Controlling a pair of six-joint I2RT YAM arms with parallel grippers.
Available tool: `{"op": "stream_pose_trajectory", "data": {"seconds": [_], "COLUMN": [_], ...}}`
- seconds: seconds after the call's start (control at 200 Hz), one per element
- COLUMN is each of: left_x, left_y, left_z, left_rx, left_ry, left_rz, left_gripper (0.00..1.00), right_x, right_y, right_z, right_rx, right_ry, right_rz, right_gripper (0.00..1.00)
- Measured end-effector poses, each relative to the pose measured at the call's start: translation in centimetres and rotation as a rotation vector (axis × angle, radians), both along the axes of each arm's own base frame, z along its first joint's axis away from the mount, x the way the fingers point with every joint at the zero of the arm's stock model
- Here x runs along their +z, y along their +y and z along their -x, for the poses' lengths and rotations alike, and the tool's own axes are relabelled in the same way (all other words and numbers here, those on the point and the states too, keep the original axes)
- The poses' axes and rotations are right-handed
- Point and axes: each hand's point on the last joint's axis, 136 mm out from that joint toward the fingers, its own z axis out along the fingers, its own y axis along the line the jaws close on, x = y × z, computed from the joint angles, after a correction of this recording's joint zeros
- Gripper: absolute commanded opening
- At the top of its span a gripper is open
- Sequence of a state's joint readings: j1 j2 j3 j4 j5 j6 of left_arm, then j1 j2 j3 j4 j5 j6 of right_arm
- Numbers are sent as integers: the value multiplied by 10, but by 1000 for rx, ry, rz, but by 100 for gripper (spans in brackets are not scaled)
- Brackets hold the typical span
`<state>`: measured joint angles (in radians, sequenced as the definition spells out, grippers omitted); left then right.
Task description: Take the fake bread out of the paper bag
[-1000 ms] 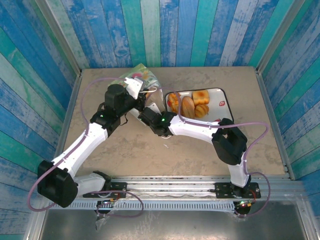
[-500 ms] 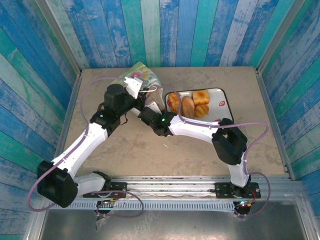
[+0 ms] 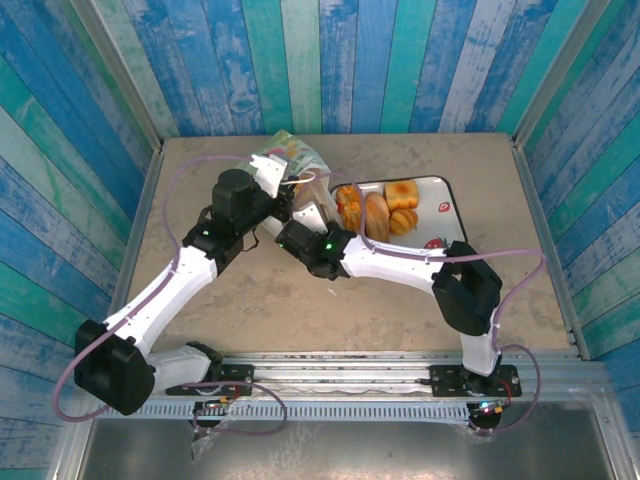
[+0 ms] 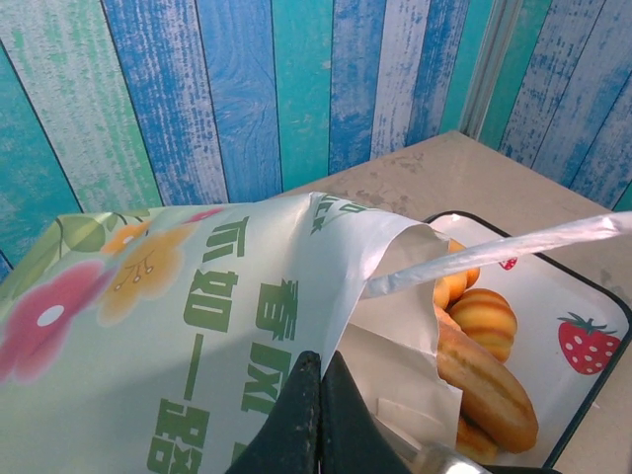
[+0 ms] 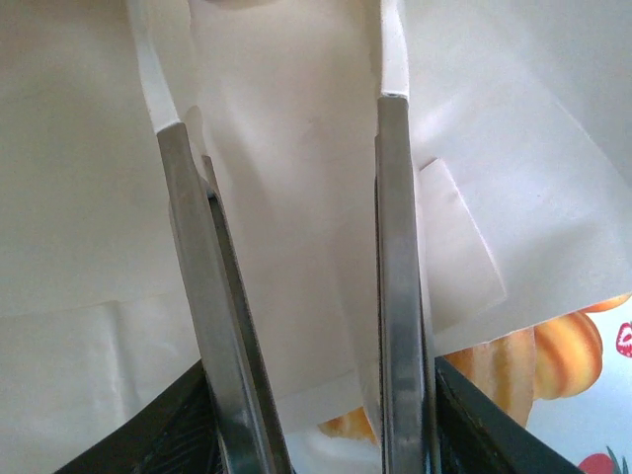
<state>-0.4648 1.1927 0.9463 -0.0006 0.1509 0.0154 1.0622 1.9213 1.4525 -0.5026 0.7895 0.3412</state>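
Paper bag (image 3: 285, 152) lies on its side at table's far L, long axis slanting far-L to near-R, mouth twd the strawberry tray (image 3: 441, 194). L gripper (image 4: 318, 370) is pinched on bag's mouth edge; R gripper (image 5: 283, 114) sits at the mouth, fingers apart, gripping nothing. Fake bread (image 3: 378, 212) on tray beside the mouth, long loaf lying near-far.
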Motion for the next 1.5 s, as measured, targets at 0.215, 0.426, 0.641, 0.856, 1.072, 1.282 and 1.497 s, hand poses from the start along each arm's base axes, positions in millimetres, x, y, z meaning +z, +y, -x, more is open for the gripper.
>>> {"op": "stream_pose_trajectory", "data": {"seconds": [0.215, 0.426, 0.641, 0.856, 1.072, 1.282, 1.497], "left_x": [-3, -5, -5, -4, -4, -4, -1], "left_y": [-1, -2, 1, -1, -1, 1, 8], "left_z": [0, 0, -2, -1, -1, -3, -8], "left_rx": [0, -9, 0, -11, -6, 22, 78], "left_ry": [12, 22, 21, 18, 17, 24, 25], "left_rz": [4, 3, 6, 10, 9, 18, 40], "left_gripper": [0, 0, 0, 0, 0, 0, 0], "right_x": [-2, -3, -18, -21, -20, -9, 5], "right_y": [0, 5, 17, 17, 17, 16, 20], "right_z": [2, 3, 0, 2, 4, 13, 22], "right_rx": [12, 49, 82, 86, 90, 124, 171], "right_ry": [7, 23, 60, 72, 75, 83, 95], "right_rz": [3, 16, 51, 53, 35, -39, -120], "right_gripper": [50, 51, 38, 29, 22, 17, 15]}}
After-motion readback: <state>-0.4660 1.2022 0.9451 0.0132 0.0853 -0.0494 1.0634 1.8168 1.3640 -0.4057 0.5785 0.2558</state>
